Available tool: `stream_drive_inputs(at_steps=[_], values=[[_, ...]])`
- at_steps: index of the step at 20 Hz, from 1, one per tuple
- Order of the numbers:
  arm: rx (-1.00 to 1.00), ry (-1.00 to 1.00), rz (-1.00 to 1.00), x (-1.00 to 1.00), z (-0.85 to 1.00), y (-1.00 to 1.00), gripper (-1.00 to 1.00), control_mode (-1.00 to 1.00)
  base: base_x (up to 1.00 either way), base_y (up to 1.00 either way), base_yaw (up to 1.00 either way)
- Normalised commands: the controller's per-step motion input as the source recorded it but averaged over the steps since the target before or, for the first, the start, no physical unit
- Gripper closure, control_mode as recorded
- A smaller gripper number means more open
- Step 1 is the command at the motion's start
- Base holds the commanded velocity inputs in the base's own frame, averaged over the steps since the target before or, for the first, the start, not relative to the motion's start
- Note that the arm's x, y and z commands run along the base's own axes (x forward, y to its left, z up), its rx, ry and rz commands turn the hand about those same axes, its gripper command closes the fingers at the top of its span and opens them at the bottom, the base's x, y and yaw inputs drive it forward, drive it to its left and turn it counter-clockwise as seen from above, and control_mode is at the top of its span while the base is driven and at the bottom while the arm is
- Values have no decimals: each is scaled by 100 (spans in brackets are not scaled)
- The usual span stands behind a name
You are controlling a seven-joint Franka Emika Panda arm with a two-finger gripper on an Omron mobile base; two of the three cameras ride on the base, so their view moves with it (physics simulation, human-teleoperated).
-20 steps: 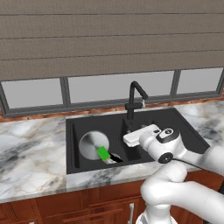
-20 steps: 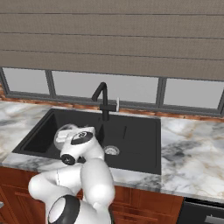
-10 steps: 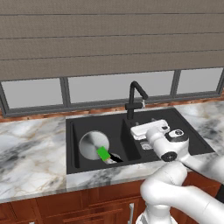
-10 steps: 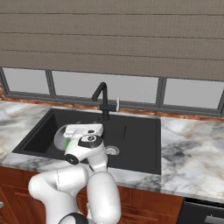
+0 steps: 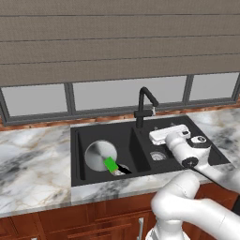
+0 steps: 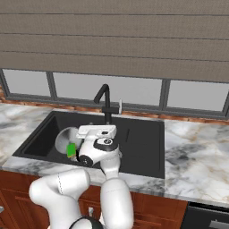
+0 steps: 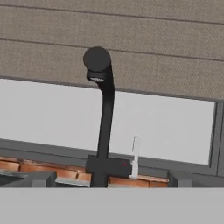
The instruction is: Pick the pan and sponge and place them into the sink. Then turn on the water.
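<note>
The silver pan (image 5: 98, 154) lies in the larger left basin of the black sink (image 5: 80, 140). The green sponge (image 5: 111, 164) rests on the pan's near edge, by its black handle. In the right base view the pan (image 6: 64, 135) and sponge (image 6: 70, 150) lie left of my hand, inside the sink (image 6: 143, 139). My gripper (image 5: 168, 131) hovers over the smaller right basin, open and empty, facing the black gooseneck faucet (image 5: 143, 106). In the hand view the gripper (image 7: 111, 179) has its fingertips (image 7: 43, 178) wide apart, with the faucet (image 7: 104, 122) and its silver lever (image 7: 136, 155) straight ahead. No water runs from the spout.
Marble counter (image 5: 33, 159) flanks the sink on both sides. A window with a lowered blind (image 5: 117, 61) stands behind the faucet above a brick sill. The small basin's round drain (image 5: 157, 155) lies just under my hand.
My hand has shifted a little further right over the small basin and faces the faucet. Pan and sponge have stayed put.
</note>
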Motion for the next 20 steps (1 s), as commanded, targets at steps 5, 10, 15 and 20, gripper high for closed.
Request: stream_drive_inputs(at_steps=[5,10,15,20], values=[[0,1,1,25,3,-48,-100,-100,0,0,0],[0,13,0,36,0,-36,-100,-100,0,0,0],[0,18,3,25,0,-42,-100,-100,0,0,0],[0,18,8,9,-3,-49,-100,-100,0,0,0]])
